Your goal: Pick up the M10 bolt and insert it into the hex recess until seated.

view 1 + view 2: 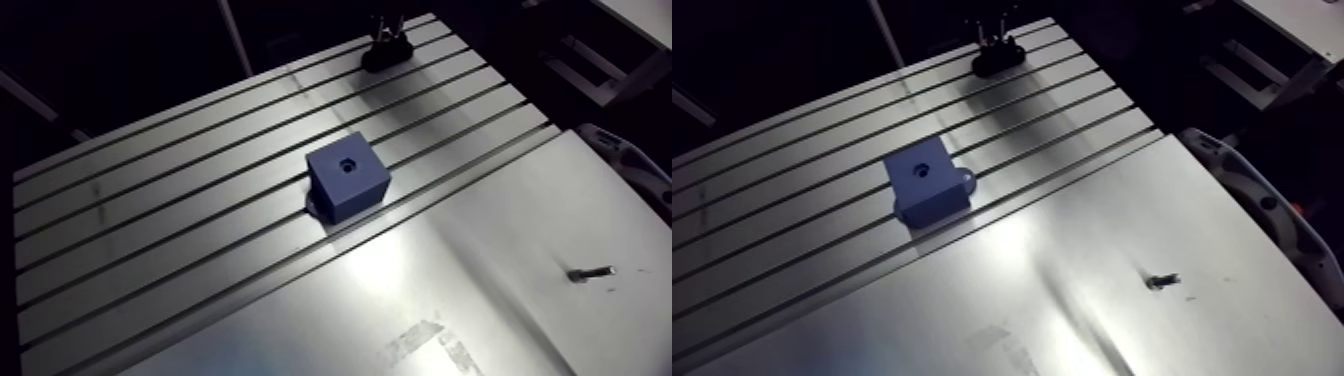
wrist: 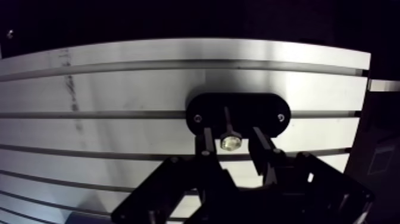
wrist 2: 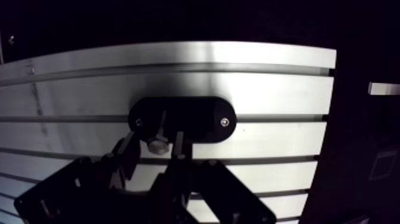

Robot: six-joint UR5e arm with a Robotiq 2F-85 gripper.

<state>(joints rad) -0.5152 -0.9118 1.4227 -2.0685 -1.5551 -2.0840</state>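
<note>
Wrist view puts the bolt upright in its holder, head up, shank vertical, dead centre between the gripper's narrowly parted fingers, block well apart.

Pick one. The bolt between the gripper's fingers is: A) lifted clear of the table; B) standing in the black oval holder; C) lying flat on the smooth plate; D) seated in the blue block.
B: the wrist view shows the bolt upright in the black holder, the gripper open around its head.
</note>
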